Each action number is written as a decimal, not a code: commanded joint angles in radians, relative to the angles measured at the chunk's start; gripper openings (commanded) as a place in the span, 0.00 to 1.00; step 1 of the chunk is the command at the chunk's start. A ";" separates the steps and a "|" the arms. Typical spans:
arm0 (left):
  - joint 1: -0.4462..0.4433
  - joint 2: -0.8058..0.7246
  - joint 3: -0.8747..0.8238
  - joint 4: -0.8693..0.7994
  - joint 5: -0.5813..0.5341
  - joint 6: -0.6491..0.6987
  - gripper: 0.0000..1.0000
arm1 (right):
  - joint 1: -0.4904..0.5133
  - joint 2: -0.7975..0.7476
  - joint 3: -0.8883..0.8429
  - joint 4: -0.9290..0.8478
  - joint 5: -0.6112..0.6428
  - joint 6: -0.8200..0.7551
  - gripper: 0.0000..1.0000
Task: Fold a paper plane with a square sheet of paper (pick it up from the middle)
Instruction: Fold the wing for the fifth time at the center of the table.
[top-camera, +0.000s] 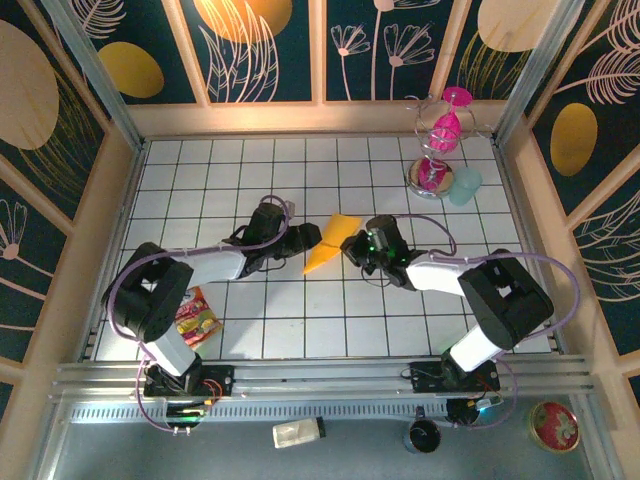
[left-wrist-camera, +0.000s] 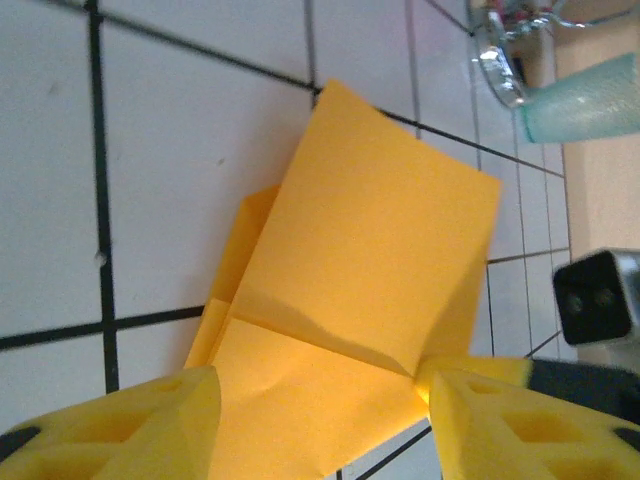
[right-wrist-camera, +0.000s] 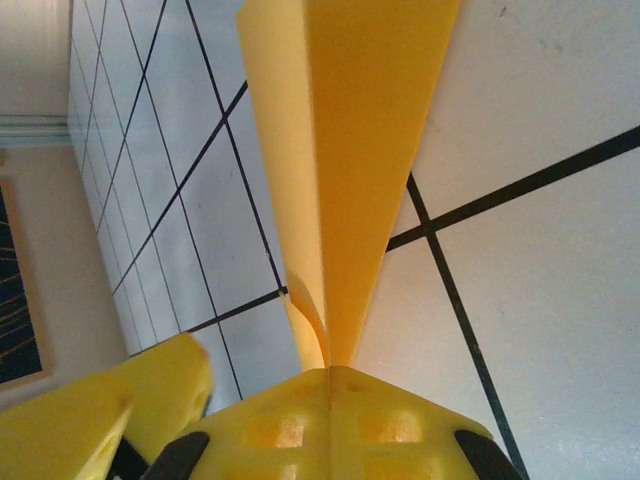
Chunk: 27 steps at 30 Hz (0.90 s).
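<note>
The square sheet of paper is folded into a narrow, pointed orange-yellow paper plane (top-camera: 328, 243) in the middle of the tiled table, its tip toward the near side. My right gripper (top-camera: 352, 245) is at its right side and shut on it. In the right wrist view the jaws (right-wrist-camera: 330, 372) pinch the creased edge of the plane (right-wrist-camera: 350, 150), which stands up between them. My left gripper (top-camera: 305, 240) is at the plane's left side and open. Its fingers (left-wrist-camera: 130, 425) stand wide apart on either side of the plane's flat wing (left-wrist-camera: 360, 300).
A red-yellow snack packet (top-camera: 197, 318) lies by the left arm's base. A pink stand on a metal base (top-camera: 440, 150) and a teal cup (top-camera: 464, 184) sit at the back right. The cup (left-wrist-camera: 585, 95) also appears in the left wrist view.
</note>
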<state>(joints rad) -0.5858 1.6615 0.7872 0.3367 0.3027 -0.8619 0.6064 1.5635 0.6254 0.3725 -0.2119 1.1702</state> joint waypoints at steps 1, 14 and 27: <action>-0.012 -0.045 -0.006 -0.016 -0.057 0.198 0.61 | -0.025 -0.002 0.008 0.043 -0.077 0.032 0.02; -0.093 -0.034 -0.040 0.050 -0.195 0.634 0.63 | -0.084 0.002 0.030 0.044 -0.158 0.052 0.02; -0.179 -0.001 -0.100 0.207 -0.211 0.921 0.59 | -0.094 0.009 0.031 0.043 -0.169 0.054 0.02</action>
<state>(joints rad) -0.7460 1.6379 0.6945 0.4740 0.1104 -0.0425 0.5163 1.5642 0.6334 0.3897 -0.3676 1.2148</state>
